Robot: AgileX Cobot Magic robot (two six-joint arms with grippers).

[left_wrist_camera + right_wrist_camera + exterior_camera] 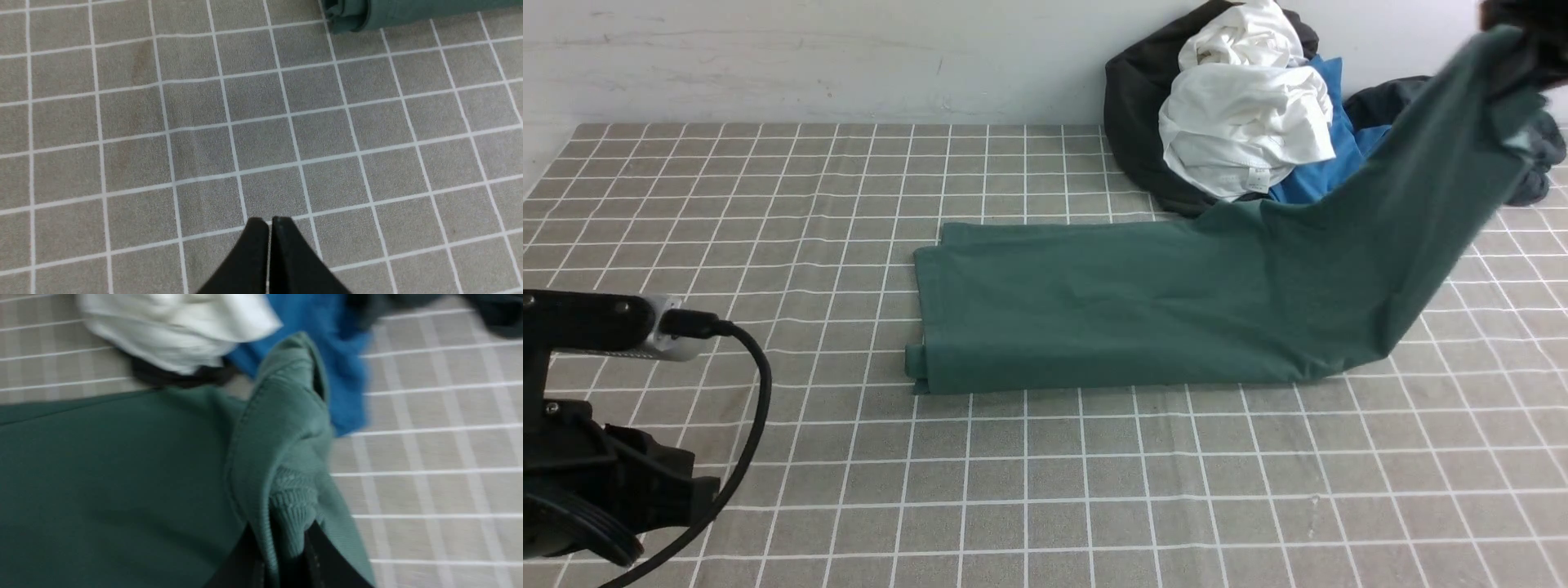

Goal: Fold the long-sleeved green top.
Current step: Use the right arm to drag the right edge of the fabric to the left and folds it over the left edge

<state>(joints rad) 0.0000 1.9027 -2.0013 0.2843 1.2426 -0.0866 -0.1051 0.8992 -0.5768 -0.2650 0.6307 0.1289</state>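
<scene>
The green top (1143, 310) is lying as a long folded strip on the tabletop (768, 204), w/ one end going up into the R jaws. The R jaws are clamping down on a ribbed edge (292, 498) of it, biting a thick bunch of cloth. The rest is hanging down & away from them.

The L jaws are pressing tight together, holding nothing & hovering over the tabletop. The strip's rolled end (347, 18) is sitting well ahead of them.

The cloth is looking soft, floppy & light, prob. not slippery. I think it is going to sag & the layers are going to slide apart if tugged fast. Best grab spot, IMO: the thick ribbed edge or a folded corner, thru all layers.

A white shirt (1245, 122) & a blue shirt (1339, 147) are sitting near the R jaws, so snags are possible.
</scene>
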